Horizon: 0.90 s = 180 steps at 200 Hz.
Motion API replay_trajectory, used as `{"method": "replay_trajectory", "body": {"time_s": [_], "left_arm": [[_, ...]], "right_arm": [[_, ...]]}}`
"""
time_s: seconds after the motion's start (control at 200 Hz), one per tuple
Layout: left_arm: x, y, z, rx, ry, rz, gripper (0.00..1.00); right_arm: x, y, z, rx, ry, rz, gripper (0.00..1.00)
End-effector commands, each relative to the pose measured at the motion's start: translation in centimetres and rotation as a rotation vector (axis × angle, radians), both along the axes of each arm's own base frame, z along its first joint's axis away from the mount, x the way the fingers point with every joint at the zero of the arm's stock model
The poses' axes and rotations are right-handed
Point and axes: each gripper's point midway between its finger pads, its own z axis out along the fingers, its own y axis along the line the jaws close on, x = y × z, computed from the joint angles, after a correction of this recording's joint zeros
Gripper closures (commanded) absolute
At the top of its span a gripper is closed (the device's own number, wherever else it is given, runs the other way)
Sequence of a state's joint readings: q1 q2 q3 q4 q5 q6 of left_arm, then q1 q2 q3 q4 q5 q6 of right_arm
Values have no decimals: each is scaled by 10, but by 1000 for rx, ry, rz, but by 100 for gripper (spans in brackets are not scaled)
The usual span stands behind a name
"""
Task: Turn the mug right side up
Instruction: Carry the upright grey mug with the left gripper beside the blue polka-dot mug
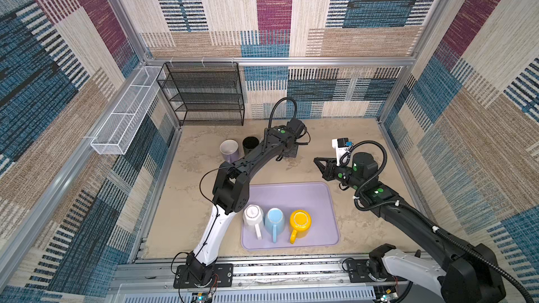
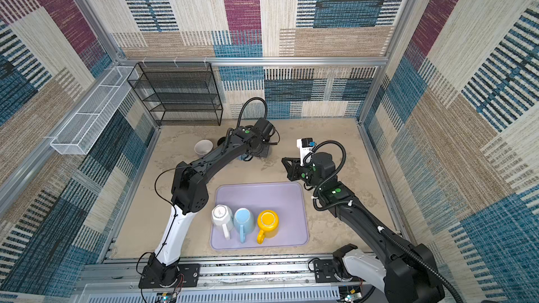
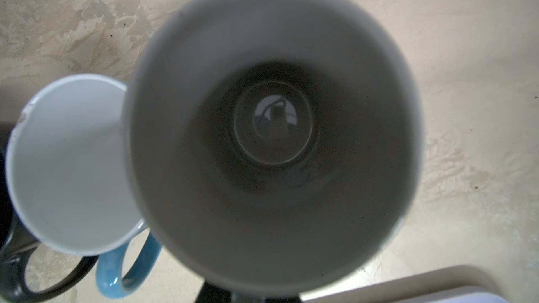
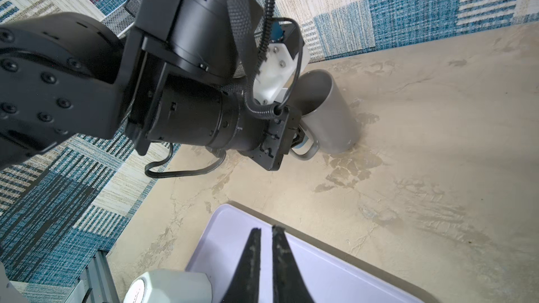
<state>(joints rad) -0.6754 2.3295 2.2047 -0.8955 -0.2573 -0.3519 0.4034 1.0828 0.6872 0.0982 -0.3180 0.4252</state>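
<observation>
Both clenched: left gripper (image 4: pixel 297 139) around handle of grey mug (image 4: pixel 331 112), upright on table (image 4: pixel 437 147); right gripper (image 4: pixel 266 230) on nothing, near corner of tray (image 4: pixel 320 260).

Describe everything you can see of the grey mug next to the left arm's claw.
The grey mug is a tall, plain, glossy cylinder, ceramic by its look, with a loop handle. It stands right side up on the beige table, off the lilac tray, its mouth open and its inside empty. The left gripper appears shut on its handle. A blue mug stands close beside it; whether they touch is unclear.
</observation>
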Motion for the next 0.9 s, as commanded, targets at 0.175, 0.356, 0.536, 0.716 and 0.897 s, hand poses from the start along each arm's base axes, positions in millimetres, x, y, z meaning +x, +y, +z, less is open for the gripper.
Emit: {"method": "replay_trajectory", "body": {"time_s": [0.175,0.356,0.536,0.716,0.897], "left_arm": [[12,-1,5,6,-52,16,100],[14,0,1,11,-49,19,100],[14,-1,-3,12,-43,15,100],[14,-3,-7,14,-34,8,100],[14,-4,-8,12,-30,6,100]], "right_arm": [[1,0,1,-6,-13,0,86],[1,0,0,-8,-10,1,86],[0,-1,1,-6,-13,0,86],[0,0,0,-9,-11,2,86],[0,1,-1,-10,-5,9,83]]}}
